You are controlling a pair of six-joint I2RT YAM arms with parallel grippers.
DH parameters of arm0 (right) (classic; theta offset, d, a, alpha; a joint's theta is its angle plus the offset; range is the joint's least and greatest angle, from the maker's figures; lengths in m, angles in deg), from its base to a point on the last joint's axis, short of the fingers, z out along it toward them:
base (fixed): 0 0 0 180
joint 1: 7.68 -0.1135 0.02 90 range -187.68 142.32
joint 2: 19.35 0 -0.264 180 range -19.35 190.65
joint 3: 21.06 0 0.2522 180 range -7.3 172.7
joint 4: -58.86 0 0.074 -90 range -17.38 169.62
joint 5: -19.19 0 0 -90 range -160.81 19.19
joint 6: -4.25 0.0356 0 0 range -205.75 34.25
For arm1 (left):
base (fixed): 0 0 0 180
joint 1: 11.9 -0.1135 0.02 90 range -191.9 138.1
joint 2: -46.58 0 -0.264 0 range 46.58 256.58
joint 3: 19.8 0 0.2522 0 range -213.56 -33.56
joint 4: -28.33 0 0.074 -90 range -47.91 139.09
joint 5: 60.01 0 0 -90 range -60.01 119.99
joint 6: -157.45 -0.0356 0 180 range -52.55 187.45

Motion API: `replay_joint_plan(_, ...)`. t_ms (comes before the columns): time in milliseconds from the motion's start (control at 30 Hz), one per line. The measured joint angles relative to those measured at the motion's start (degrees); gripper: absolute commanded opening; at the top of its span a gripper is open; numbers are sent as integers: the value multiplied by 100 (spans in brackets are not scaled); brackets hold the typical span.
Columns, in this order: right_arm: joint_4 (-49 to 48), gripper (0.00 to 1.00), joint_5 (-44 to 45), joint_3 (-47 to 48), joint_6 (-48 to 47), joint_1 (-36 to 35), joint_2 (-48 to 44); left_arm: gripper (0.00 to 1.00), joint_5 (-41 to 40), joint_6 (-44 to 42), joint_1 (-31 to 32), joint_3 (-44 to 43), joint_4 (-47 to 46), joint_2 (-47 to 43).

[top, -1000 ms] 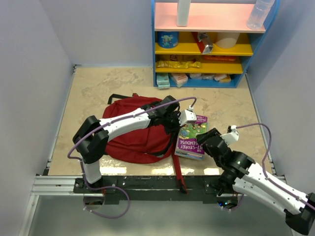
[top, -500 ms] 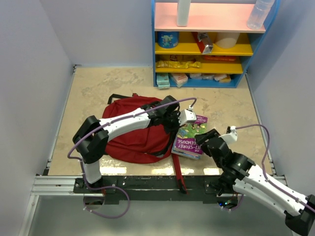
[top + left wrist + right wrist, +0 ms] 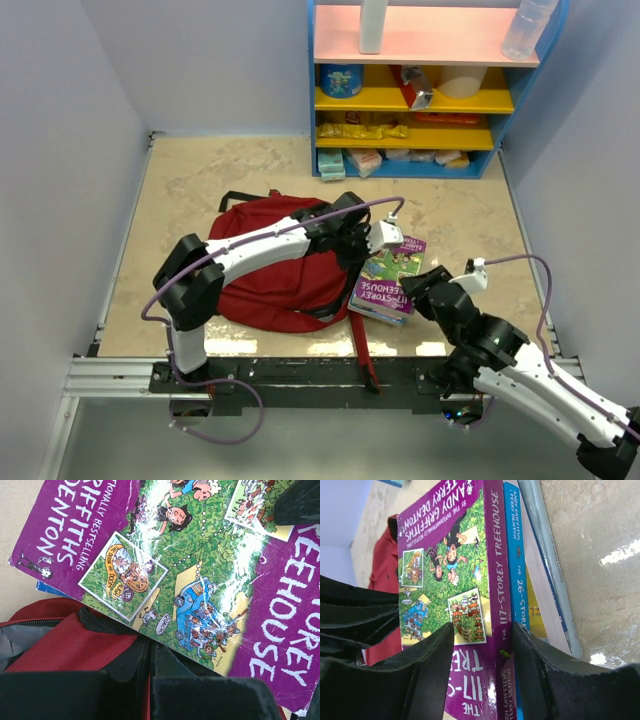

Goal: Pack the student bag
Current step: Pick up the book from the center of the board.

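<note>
- Beige marbled tabletop [image 3: 200,180] is enclosed by pale lilac walls [image 3: 60,150]; a blue shelf unit [image 3: 410,171] is set at the far edge.
- The student bag [image 3: 270,290] is laid left of centre, touching a purple book [image 3: 392,262].
- The left gripper [image 3: 150,677] is closed on the student bag's zippered rim.
- The right gripper [image 3: 482,645] is set astride the purple book's spine; whether it is clamped cannot be told.

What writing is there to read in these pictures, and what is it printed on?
"117-STOREY TREEHOUSE": spine of the purple paperback book.
"ANDY GRIFFITHS": its cover.
"TERRY DENTON": same cover.
"INTERNATIONALLY BESTSELLING": same cover.
"DOOR OF DOOM": cartoon panel there.
"QUACK": speech bubble nearby.
"26-STORE", cut off: spine of the blue book beneath.
Yellow packets on the blue shelf unit: too small to read.
</note>
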Motion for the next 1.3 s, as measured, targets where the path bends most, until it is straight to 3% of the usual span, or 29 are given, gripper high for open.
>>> replay_joint_plan(467,-31,54,48,1097,-715,0,400,0,-107,0,48,-94,96,87)
replay_joint_plan(867,-798,52,-264,1023,-793,0,942,0,-146,-4,114,-96,96,98)
replay_joint_plan(967,-765,40,-313,984,-802,0,1147,0,-146,-2,114,-96,98,98)
replay_joint_plan(1000,-734,31,-319,984,-807,0,1204,0,-146,-2,114,-96,96,98)
replay_joint_plan(1200,-605,0,-306,984,-820,-2,1305,0,-166,-15,114,-96,109,92)
replay_joint_plan(1300,-586,0,-306,984,-874,-4,1257,0,-170,-70,114,-96,208,13)
